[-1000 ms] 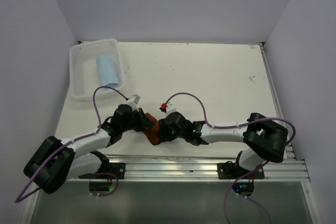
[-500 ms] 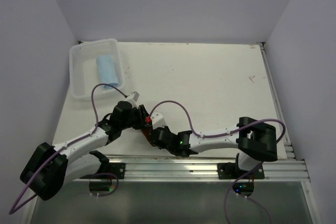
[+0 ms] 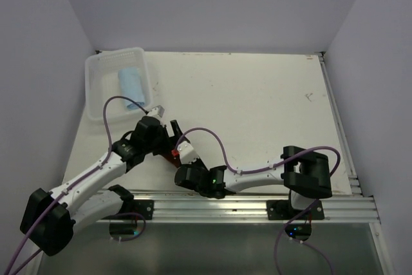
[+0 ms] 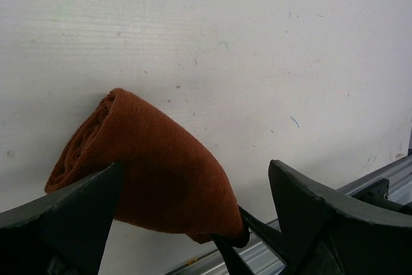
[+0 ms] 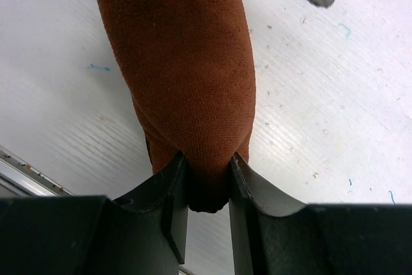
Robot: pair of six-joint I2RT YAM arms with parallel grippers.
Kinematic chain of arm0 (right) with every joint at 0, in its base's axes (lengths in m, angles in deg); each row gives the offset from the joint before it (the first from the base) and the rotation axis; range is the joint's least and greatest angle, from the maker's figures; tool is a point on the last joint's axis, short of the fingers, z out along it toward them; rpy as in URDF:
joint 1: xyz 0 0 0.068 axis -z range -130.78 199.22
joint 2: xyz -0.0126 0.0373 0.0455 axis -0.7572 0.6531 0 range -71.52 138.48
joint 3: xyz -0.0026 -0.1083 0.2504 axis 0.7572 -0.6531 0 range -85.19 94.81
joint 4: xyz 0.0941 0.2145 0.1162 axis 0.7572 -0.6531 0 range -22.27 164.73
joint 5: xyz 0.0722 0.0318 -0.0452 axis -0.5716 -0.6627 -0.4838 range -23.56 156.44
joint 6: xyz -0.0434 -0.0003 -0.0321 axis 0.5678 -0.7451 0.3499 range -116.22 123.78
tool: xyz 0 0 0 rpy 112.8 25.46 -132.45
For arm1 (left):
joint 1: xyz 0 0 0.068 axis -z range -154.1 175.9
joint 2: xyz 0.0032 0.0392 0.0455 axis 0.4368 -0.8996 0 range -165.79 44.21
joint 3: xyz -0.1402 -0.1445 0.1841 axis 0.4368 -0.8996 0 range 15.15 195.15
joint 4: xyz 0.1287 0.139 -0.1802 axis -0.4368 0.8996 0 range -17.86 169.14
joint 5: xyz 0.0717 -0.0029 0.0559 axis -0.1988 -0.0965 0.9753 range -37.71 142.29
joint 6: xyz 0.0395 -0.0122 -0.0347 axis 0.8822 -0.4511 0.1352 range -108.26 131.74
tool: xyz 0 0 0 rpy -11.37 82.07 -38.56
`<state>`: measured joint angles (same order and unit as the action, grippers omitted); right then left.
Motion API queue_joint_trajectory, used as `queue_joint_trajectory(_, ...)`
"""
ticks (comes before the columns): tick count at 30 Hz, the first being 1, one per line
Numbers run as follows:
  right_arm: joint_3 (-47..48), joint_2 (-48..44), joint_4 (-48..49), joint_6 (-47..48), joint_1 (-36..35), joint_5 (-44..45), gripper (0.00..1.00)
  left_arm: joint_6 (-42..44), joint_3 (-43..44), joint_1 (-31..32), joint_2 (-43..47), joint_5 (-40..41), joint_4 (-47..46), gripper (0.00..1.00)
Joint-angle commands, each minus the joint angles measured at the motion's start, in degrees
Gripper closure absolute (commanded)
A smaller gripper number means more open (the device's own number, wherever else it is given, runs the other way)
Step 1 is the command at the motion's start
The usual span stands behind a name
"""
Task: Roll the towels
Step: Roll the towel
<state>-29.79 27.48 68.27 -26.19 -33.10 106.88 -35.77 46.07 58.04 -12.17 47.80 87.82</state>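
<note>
Rust towel roll (image 5: 180, 75) pinched by right gripper (image 5: 207, 188); left gripper (image 4: 193, 198) spread wide, empty. Roll may unravel if dragged by one end.

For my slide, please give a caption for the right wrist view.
Right gripper pinches one end of the rolled rust towel on the table.

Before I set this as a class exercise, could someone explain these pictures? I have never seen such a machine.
The machine is a pair of robot arms, a left arm and a right arm, bolted at the near edge of a table. One picture looks down from above. The other two come from a camera on each wrist. A basket on the table holds a blue towel. The right gripper pinches one end of a rust towel. The left gripper is open, close by it.
</note>
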Motion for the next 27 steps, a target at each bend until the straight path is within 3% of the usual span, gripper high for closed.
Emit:
queue_joint_trajectory(1,1.64,0.4,-0.84,-1.22,-0.38,3.67,0.78,-1.27,4.67,-0.59,2.67,3.26,8.22,0.0)
queue_joint_trajectory(12,1.73,1.02,1.62,-1.49,-0.99,5.08,0.78,-9.35,4.6,-0.59,5.05,2.91,16.22,0.0)
queue_joint_trajectory(19,3.22,2.77,2.24,-0.61,-1.96,6.93,0.78,-15.33,2.74,-0.41,3.91,2.64,14.12,0.01)
queue_joint_trajectory(27,3.49,3.83,3.64,-0.87,-2.31,7.28,0.78,-16.56,2.75,1.69,-0.92,4.14,13.32,0.0)
